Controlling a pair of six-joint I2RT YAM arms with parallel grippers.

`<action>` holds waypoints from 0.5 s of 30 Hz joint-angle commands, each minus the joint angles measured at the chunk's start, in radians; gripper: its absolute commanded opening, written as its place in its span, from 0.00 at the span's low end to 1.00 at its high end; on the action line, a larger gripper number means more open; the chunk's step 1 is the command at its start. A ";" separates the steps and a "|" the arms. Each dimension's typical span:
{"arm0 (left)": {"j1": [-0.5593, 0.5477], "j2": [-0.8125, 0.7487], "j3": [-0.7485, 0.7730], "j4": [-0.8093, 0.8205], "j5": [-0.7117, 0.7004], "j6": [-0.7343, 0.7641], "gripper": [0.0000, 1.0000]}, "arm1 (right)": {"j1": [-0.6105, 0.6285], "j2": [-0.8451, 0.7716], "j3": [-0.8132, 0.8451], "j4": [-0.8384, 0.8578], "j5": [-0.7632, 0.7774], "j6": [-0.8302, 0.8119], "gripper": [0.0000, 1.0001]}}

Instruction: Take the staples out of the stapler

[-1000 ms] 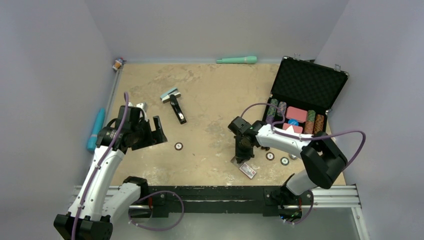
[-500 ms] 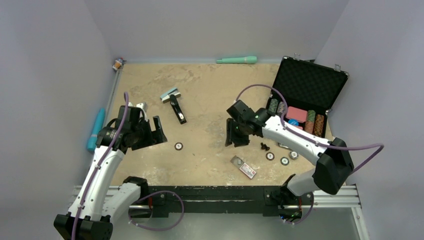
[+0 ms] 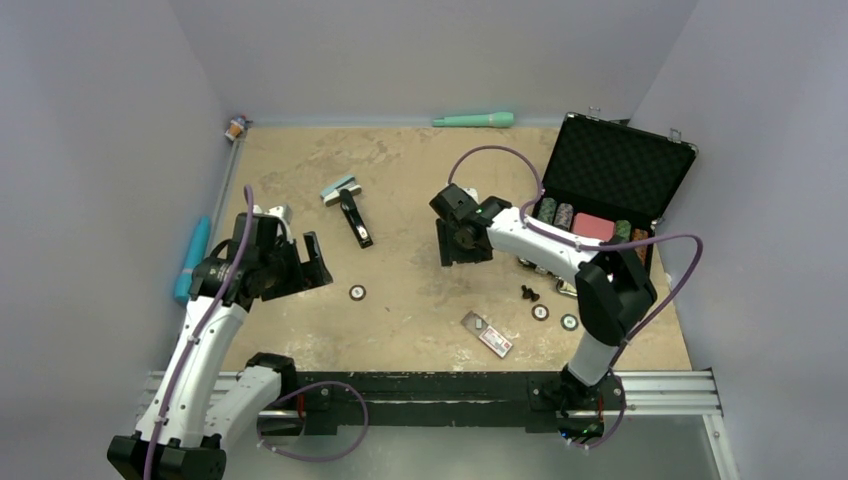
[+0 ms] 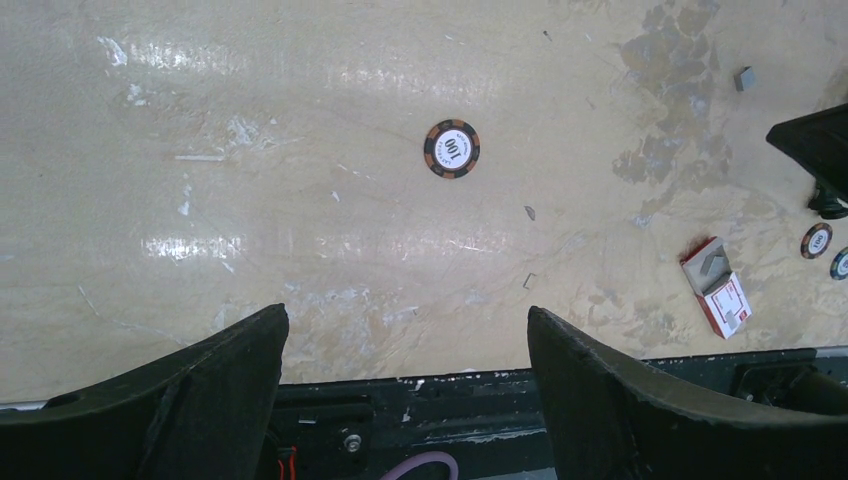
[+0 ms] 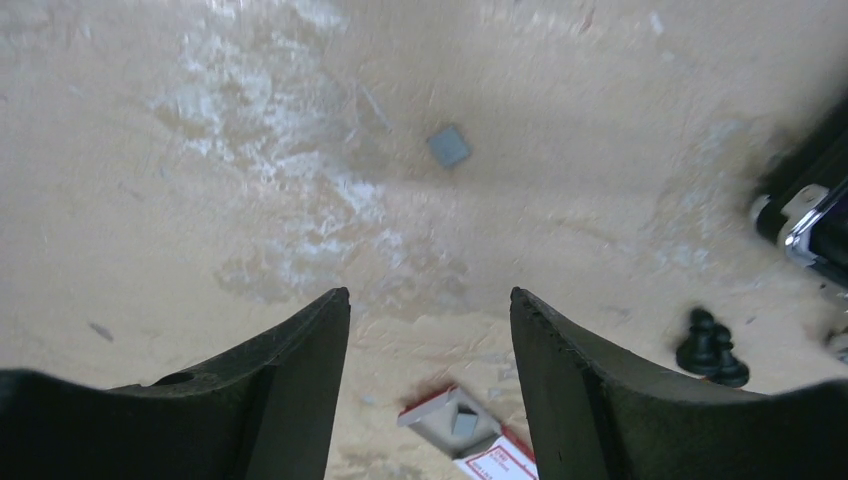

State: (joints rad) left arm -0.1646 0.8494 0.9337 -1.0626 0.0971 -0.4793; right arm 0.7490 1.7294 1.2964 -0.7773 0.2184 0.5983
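Observation:
The black stapler [image 3: 355, 218] lies on the tan table at the back left, a teal and white piece [image 3: 340, 190] at its far end. A small grey block of staples [image 5: 449, 147] lies on the table ahead of my right gripper [image 5: 429, 293], which hangs open and empty above the mid-table [image 3: 457, 248]. Another grey strip sits in the open red and white staple box [image 5: 465, 425]. Single loose staples [image 4: 529, 281] lie in front of my left gripper [image 4: 405, 312], which is wide open, empty, and stands left of centre [image 3: 310, 268], near side of the stapler.
An orange-rimmed chip [image 3: 357, 292] lies between the arms. Two more chips [image 3: 540, 312] and small black pieces [image 3: 528, 293] lie right of the staple box [image 3: 488, 335]. An open black chip case [image 3: 615, 165] stands at the back right. Teal tools lie at the back wall [image 3: 473, 120] and left edge [image 3: 192, 258].
My right gripper has risen from the staple box and swung up-left toward mid-table, its jaws opening as it went. The left arm has stayed still.

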 commanded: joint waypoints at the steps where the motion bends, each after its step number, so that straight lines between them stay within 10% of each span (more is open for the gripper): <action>1: 0.008 -0.024 -0.005 0.027 -0.017 -0.008 0.92 | -0.006 -0.045 0.025 0.148 0.171 -0.098 0.64; 8: 0.010 -0.038 -0.007 0.029 -0.016 -0.007 0.92 | -0.063 0.061 0.133 0.076 0.104 -0.111 0.77; 10: 0.010 -0.038 -0.007 0.030 -0.014 -0.007 0.92 | -0.085 0.068 0.125 0.106 0.010 -0.125 0.98; 15: 0.011 -0.035 -0.006 0.032 -0.007 -0.004 0.92 | -0.124 0.064 0.109 0.154 -0.108 -0.150 0.99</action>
State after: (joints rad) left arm -0.1638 0.8207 0.9337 -1.0622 0.0952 -0.4793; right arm 0.6502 1.8095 1.3926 -0.6651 0.2214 0.4835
